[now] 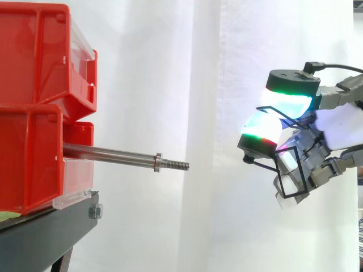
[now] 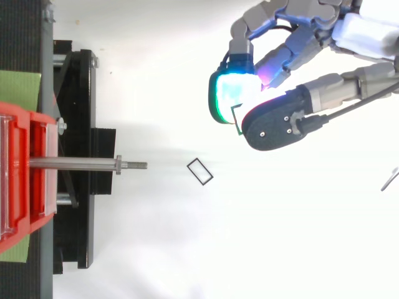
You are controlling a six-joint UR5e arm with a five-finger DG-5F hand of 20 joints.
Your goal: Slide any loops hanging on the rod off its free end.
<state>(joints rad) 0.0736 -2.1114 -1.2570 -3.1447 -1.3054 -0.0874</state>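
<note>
Side view is showing me the hand point(image 1: 292, 85) pinching a thin black wire loop point(image 1: 279, 173), well right of the smooth steel rod point(image 1: 113, 154), which is standing bare to its threaded tip. Another rectangular loop point(image 2: 199, 171) is lying just right of that tip. I'm judging the slim wire could snag between the pads on release.

Open air lies between the threaded free end of the rod point(image 1: 113, 154) and the hand point(image 1: 337, 127), which hangs well apart, slightly higher, pinching a thin wire loop point(image 2: 236, 121). A second small loop point(image 2: 204, 168) shows in that gap. The red bins point(image 1: 34, 141) and black stand point(image 1: 45, 232) wall in the rod's root.
</note>
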